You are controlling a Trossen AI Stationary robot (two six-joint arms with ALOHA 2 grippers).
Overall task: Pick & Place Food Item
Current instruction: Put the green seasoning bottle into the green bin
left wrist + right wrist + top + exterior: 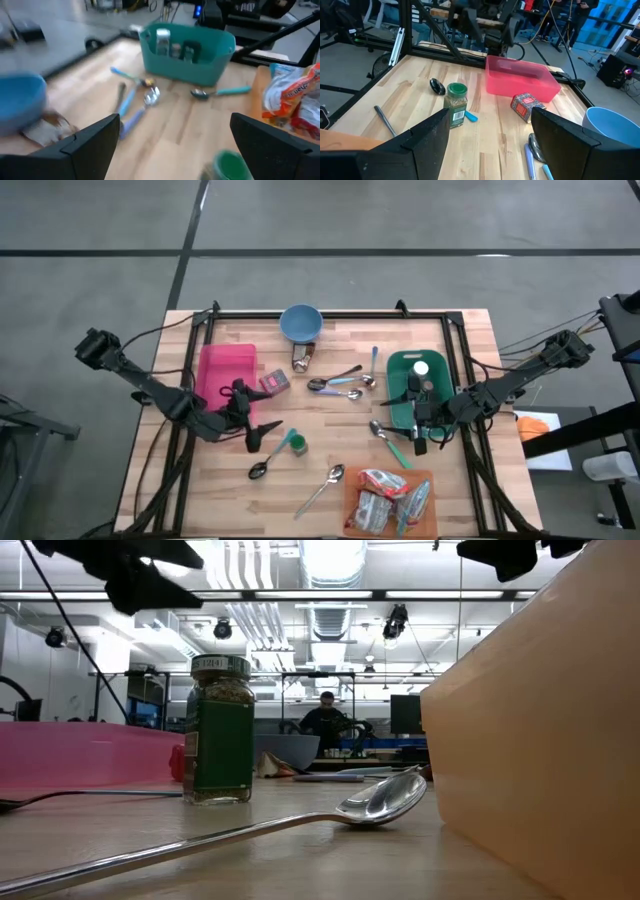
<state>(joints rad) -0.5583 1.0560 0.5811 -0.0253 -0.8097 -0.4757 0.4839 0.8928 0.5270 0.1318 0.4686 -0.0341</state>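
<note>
Crowding the table (470, 330): spice jar (296, 444), scattered spoons (335, 383), blue bowl (300, 322), red box (275, 382)

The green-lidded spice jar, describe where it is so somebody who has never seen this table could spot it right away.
Start at the pink bin on the left half of the wooden table. Just past its lower right corner, toward the table's middle, stands the spice jar, upright beside the left gripper. It is the only upright jar there, with a green lid and label; its neighbours are flat spoons.

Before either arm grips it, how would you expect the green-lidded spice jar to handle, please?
The spice jar stands upright, taller than wide, so a sideways nudge could well tip it. Its walls look rigid, probably glass or hard plastic, so likely stiff and a little slippery. On its side it would probably roll.
</note>
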